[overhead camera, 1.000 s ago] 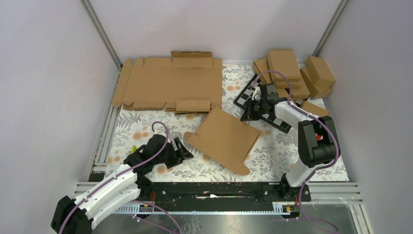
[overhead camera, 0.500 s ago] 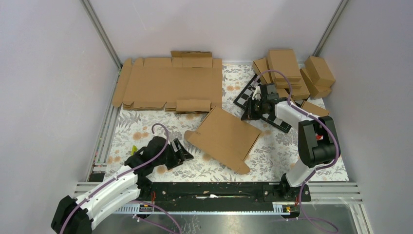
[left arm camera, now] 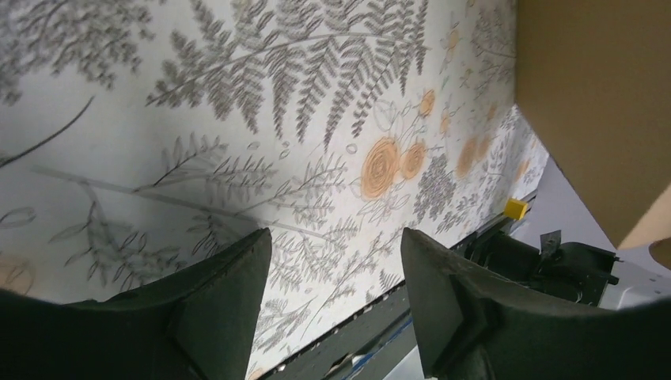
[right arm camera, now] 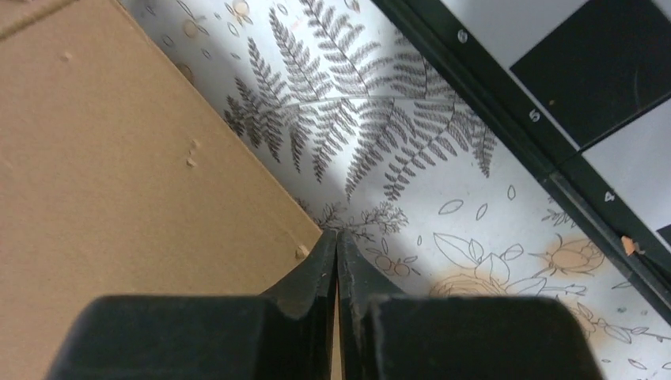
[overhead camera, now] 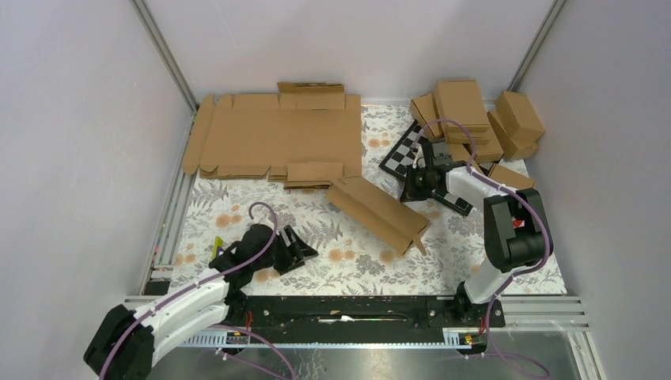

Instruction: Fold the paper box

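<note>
Two arms show from above. The left gripper (overhead camera: 298, 247) has its fingers spread with nothing between them. The paper box (overhead camera: 378, 212) lies beyond those fingertips and off to their right, part-folded, one long panel raised. The right gripper (overhead camera: 413, 188) points at the box's far right end, near it, with a checkerboard (overhead camera: 403, 150) beside its fingers.

From the left wrist, both fingers (left arm camera: 229, 301) stand apart over the floral cloth (left arm camera: 237, 119). The box is ahead, right of the right fingertip and clear of it.

From the right wrist, the fingers (right arm camera: 312, 277) are clenched tip to tip on nothing visible. The box's long edge runs just left of the tips; whether it touches them I cannot tell. The checkerboard lies ahead to their right.
</note>
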`<state>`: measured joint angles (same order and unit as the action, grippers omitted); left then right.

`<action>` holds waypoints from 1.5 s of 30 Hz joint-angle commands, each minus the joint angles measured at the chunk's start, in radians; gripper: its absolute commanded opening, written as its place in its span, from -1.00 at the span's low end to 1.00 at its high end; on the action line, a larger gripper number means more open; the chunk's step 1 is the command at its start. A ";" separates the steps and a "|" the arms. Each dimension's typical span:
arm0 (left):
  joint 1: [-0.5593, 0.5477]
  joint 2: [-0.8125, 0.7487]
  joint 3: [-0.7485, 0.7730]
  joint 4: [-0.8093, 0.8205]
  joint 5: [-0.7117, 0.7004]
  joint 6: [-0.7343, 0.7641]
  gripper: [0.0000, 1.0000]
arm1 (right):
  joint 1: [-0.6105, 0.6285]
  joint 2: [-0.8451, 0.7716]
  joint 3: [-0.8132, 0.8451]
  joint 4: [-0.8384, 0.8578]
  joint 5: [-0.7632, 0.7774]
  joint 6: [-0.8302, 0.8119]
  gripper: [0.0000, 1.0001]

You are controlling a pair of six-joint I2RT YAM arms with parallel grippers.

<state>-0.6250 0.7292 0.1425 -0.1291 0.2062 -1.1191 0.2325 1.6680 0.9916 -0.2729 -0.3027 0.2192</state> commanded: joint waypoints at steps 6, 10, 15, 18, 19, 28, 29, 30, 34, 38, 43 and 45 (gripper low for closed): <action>-0.086 0.413 0.017 0.529 -0.018 0.005 0.27 | -0.001 0.009 -0.017 -0.067 -0.035 -0.034 -0.99; -0.185 0.604 0.194 0.624 -0.075 0.049 0.08 | -0.001 -0.002 -0.029 -0.053 -0.083 -0.021 -0.98; -0.240 0.783 0.442 0.630 -0.052 0.128 -0.30 | 0.000 -0.010 -0.042 -0.054 -0.149 -0.012 -0.98; -0.240 0.798 0.477 0.631 -0.038 0.137 -0.32 | 0.003 -0.041 -0.064 -0.055 -0.155 0.004 -0.97; -0.241 0.789 0.477 0.631 -0.038 0.139 -0.31 | 0.009 -0.052 -0.076 -0.055 -0.157 0.010 -0.97; -0.242 0.699 0.482 0.543 -0.018 0.155 -0.28 | 0.130 -0.182 -0.123 -0.091 -0.097 0.087 -0.84; -0.241 0.689 0.481 0.540 -0.016 0.155 -0.27 | 0.139 -0.197 -0.128 -0.092 -0.102 0.094 -0.82; -0.241 0.679 0.482 0.536 -0.011 0.156 -0.27 | 0.145 -0.210 -0.134 -0.092 -0.111 0.103 -0.81; -0.241 0.652 0.503 0.493 0.006 0.169 -0.28 | 0.151 -0.240 -0.131 -0.130 -0.105 0.105 -0.65; -0.242 0.639 0.522 0.464 0.018 0.182 -0.28 | 0.147 -0.289 -0.116 -0.159 -0.040 0.098 -0.43; -0.240 0.621 0.527 0.430 0.007 0.193 -0.28 | 0.125 -0.328 -0.038 -0.245 0.009 0.060 -0.28; -0.242 0.612 0.525 0.429 0.004 0.194 -0.28 | 0.110 -0.341 0.005 -0.291 0.030 0.044 -0.19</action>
<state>-0.8642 1.3846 0.6331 0.2901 0.2035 -0.9485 0.3676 1.3731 0.8928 -0.4698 -0.3370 0.3019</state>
